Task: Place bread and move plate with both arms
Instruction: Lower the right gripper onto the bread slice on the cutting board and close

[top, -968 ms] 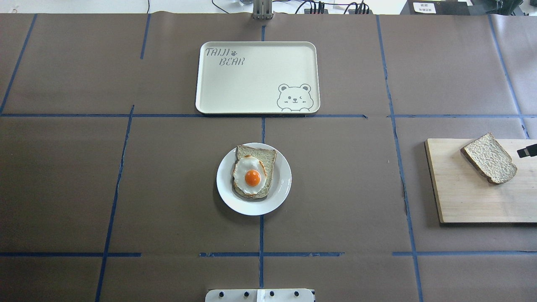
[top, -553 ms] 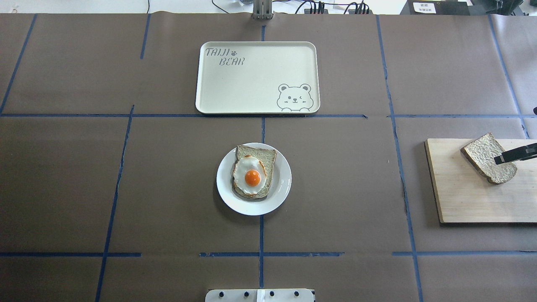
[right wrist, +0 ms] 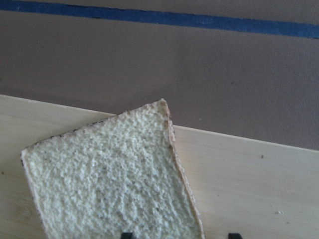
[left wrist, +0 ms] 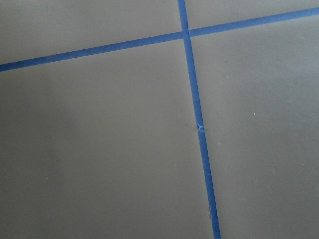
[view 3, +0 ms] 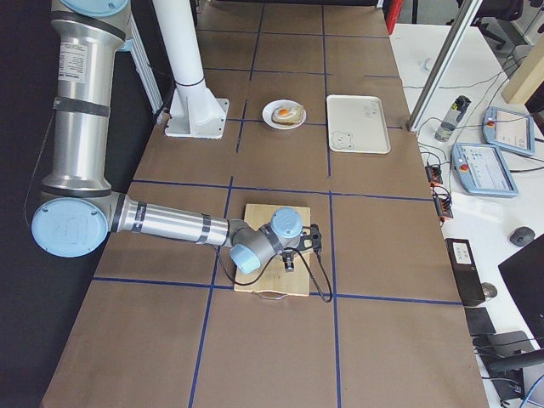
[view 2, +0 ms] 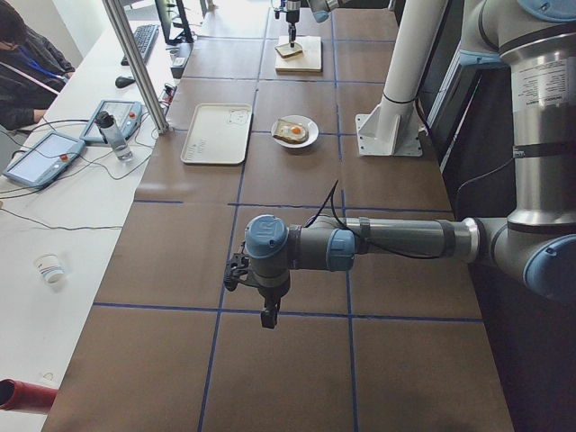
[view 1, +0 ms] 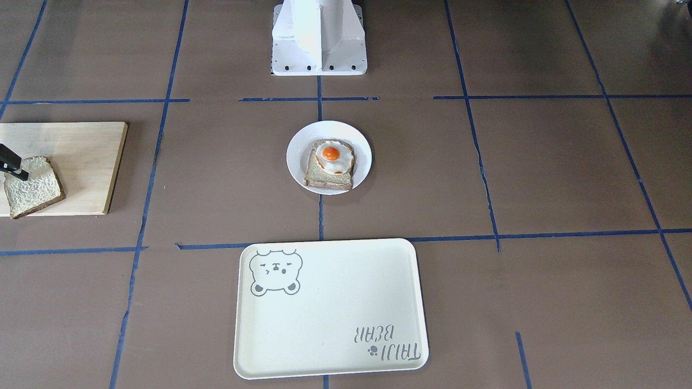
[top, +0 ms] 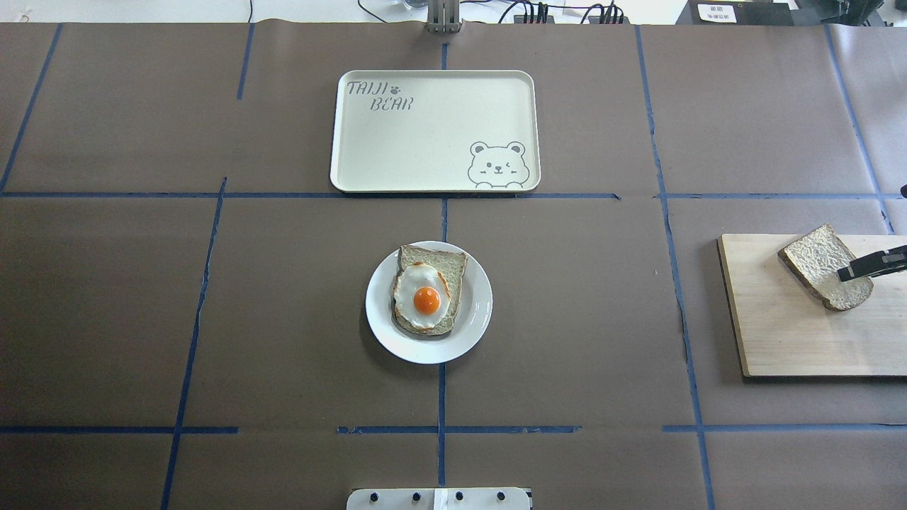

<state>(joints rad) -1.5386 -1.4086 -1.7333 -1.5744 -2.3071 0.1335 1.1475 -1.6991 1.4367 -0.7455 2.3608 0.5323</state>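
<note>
judged step: the pick-up; my black right pincer (right wrist: 180, 235) stands open, empty, over the pale beige bread slice (top: 815, 265) on the light wooden board (top: 793, 340) at right; next, lower and close.

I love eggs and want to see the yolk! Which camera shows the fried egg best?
The overhead exterior view: the fried egg appears largest there, yolk clear. The front-facing view shows it smaller; both side views show it tiny and far off; the wrist cameras miss it.
</note>
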